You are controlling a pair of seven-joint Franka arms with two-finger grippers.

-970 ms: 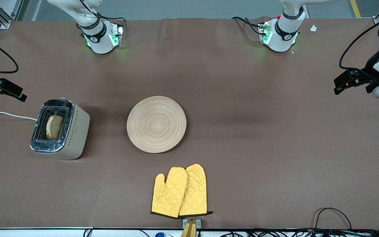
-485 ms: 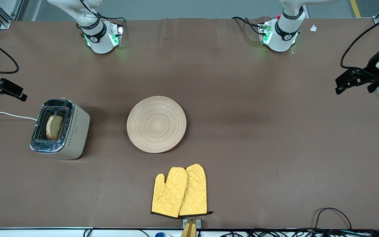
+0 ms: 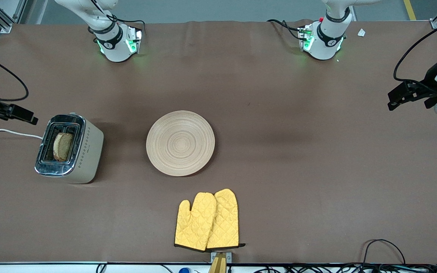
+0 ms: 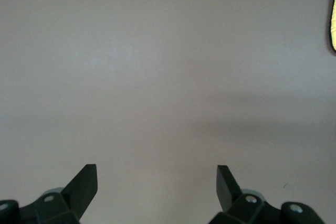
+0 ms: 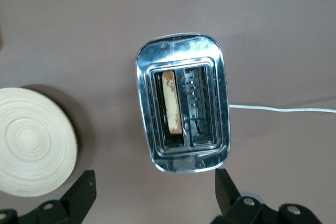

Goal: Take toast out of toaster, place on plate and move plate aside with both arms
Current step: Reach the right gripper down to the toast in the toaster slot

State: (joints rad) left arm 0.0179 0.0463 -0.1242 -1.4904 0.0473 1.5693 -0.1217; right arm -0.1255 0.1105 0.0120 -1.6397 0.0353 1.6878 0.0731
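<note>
Brown cloth covers the whole table. From the front, the toaster [image 3: 69, 148] stands at the right arm's end with the toast [image 3: 62, 146] upright in one slot; the plate [image 3: 180, 143] lies bare beside it, yellow oven mitts [image 3: 207, 220] nearer the camera than the plate. Over the last second the right gripper [image 3: 18, 113] has edged in toward the toaster, so the pick is likely starting. The left gripper [image 3: 408, 94] has drifted slightly away and waits. The left wrist view shows open jaws above bare cloth. The right wrist view shows open, empty jaws looking down on the toaster [image 5: 182, 102], toast [image 5: 171, 102] and plate [image 5: 32, 141].
</note>
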